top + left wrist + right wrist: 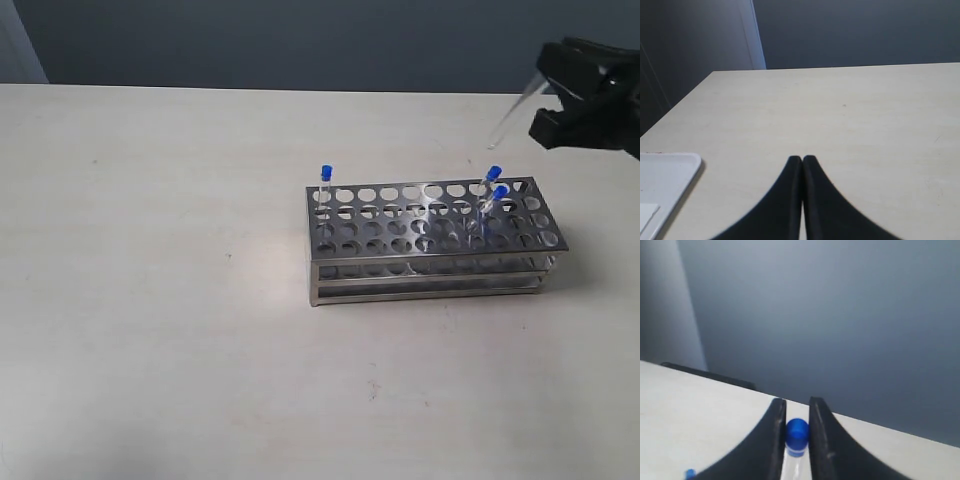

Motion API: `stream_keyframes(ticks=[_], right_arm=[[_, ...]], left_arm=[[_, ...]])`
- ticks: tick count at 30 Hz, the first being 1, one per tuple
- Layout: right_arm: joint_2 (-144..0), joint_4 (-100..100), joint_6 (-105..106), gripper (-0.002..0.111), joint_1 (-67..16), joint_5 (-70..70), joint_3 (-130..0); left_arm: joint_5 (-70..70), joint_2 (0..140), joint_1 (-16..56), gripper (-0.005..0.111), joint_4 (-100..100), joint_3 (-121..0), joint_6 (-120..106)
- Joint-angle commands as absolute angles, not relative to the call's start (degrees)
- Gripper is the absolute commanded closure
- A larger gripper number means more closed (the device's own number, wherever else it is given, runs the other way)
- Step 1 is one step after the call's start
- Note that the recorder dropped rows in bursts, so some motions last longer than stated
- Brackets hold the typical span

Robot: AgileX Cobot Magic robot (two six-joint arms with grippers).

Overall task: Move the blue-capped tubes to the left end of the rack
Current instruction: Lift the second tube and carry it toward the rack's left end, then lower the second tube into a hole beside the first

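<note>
1. The held tube [513, 110] hangs slanted in the air just past the far right corner of the rack [420, 268]. Its clear body points down and left toward the rack without touching it. In the right wrist view its blue cap [797, 432] sits between the fingers.
2. The right gripper [548, 92] is clamped on this tube right at the cap. That is a small hold, so the long body could swing, and a steady, unhurried carry suits it best.
3. One placed tube [325, 178] stands upright at the far left corner of the rack. Two waiting tubes [493, 176] lean close together near the right end, so the job looks roughly half done.
4. The step in hand is the carry leftward over the rack. The tube's lower tip should pass above the caps of the two waiting tubes.
5. A good target is an empty hole just beside the placed tube, in the leftmost column.
6. The tube should be brought upright before it is lowered. The rack has stacked perforated plates, and a slanted tube would likely catch on the lower one.
7. The jaws should part only once the tube is seated.
8. The left gripper [802, 161] has its jaws pressed together on nothing. It hangs over the bare table [850, 115] beside a white tray [665, 175], and it does not show in the exterior view.
</note>
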State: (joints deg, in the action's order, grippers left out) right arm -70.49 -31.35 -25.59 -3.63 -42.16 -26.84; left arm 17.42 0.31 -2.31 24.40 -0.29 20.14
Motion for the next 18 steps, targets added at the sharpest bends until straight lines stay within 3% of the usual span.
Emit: stream_keyframes(ticks=[1, 9, 18], right_arm=[[-73.78, -48.26, -39.45, 0.109, -5.76, -43.09, -33.62], [-85.01, -52.02, -36.68, 0.109, -17.27, -42.84, -41.98], [-93.98, -50.82, -35.99, 0.109, -19.38, -42.39, -45.85]], left_arm=[[16.85, 0.00, -2.09, 0.106, 24.72, -0.20, 20.43], [16.85, 0.00, -2.09, 0.106, 24.72, -0.20, 20.43], [16.85, 0.00, -2.09, 0.106, 24.72, -0.20, 20.43]])
